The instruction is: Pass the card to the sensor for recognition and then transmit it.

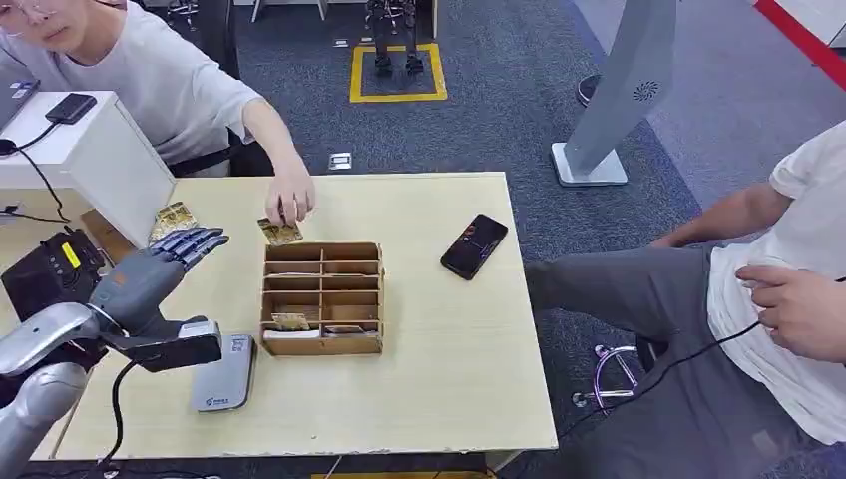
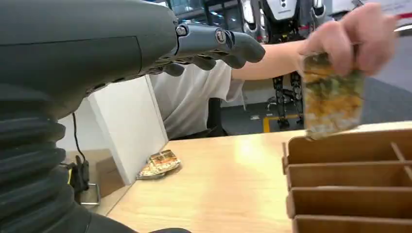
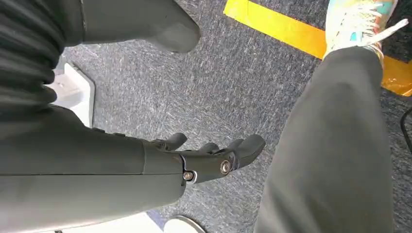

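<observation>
A pale wooden table (image 1: 429, 359) stands on blue-grey carpet, and near its middle sits a brown cardboard organiser (image 1: 322, 297) divided into compartments, which serves as the landmark here. At the organiser's far edge a person's hand (image 1: 289, 198) holds a patterned card (image 1: 280, 233) just at or above the rim; from the left wrist view the card (image 2: 332, 94) is upright in that person's fingers over the back wall of the organiser (image 2: 350, 179). The robot's left hand (image 1: 165, 267) hovers over the table to the left of the organiser, fingers stretched out and apart, holding nothing. A small stack of similar cards (image 1: 173, 219) lies further left of the organiser, beside a white box (image 1: 105, 150). The grey card reader (image 1: 224, 374) lies flat on the table near the organiser's front left corner, partly under the left wrist. A black phone (image 1: 474, 245) rests to the right of the organiser. The right hand (image 3: 209, 158) hangs beside the robot over the carpet, its fingers stretched out open with nothing in them. By my reading the task is at its very start: no card is in the robot's grasp yet. The next move is likely the person's, putting the card into the organiser themselves while the left hand stays open to the left.
</observation>
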Motion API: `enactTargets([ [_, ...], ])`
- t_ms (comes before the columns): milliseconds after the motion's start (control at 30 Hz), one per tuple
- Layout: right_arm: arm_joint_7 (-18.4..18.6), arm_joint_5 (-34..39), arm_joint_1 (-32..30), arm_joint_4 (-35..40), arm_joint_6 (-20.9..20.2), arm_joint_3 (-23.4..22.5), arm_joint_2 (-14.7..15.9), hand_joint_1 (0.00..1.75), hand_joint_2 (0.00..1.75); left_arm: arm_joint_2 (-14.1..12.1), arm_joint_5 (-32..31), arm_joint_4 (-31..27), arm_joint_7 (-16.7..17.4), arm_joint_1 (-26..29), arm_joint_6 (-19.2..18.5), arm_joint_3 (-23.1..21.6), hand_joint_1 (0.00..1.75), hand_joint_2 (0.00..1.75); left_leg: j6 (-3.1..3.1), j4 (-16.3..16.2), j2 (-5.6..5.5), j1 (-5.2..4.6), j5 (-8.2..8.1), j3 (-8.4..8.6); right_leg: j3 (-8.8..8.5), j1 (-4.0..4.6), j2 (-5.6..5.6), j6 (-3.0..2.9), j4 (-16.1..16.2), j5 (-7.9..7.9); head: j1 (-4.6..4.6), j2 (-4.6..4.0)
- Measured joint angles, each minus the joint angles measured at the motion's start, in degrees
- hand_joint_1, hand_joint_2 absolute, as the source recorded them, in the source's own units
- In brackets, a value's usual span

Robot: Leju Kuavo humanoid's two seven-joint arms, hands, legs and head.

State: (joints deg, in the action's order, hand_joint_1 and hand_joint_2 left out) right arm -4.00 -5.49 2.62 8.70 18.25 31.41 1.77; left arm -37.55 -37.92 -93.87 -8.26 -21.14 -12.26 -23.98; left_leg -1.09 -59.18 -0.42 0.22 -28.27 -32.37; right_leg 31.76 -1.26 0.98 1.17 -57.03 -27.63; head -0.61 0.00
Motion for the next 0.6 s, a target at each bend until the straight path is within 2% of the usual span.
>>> enactTargets([
  [167,-0.3,0.0,0.1,0.0,0.0,0.0,0.0,0.0,1.75,-2.6,0.9,-0.7,-0.7,-0.1,-1.5,-0.9,0.0,1.75,0.0,0.0,-0.02,-0.01,0.0,0.0,-0.01,-0.01,-0.01,0.0,0.0,0.0,0.0,0.0],
  [267,-0.3,-0.1,0.1,0.0,0.0,0.0,0.0,0.0,1.75,-3.5,3.7,-1.0,-1.5,-0.3,-3.0,-2.0,0.0,1.75,0.0,0.0,-0.01,-0.01,0.0,0.0,-0.01,-0.01,-0.01,0.0,0.0,0.0,0.0,0.0],
  [433,0.1,-0.5,0.2,0.0,-0.1,0.0,0.0,0.0,1.75,-4.1,8.8,-1.5,-2.3,-0.4,-4.3,-3.1,0.0,1.75,0.0,0.0,-0.02,-0.02,0.0,0.0,-0.01,-0.01,-0.01,0.0,0.0,0.0,0.02,0.0],
  [600,0.3,-0.8,0.5,0.0,-0.1,0.0,0.0,0.0,1.75,-3.3,8.2,-1.6,-1.7,-0.8,-4.1,-4.9,0.0,1.75,0.0,0.0,-0.04,-0.02,0.0,0.0,-0.01,-0.01,-0.03,0.0,0.0,0.0,0.0,0.0],
])
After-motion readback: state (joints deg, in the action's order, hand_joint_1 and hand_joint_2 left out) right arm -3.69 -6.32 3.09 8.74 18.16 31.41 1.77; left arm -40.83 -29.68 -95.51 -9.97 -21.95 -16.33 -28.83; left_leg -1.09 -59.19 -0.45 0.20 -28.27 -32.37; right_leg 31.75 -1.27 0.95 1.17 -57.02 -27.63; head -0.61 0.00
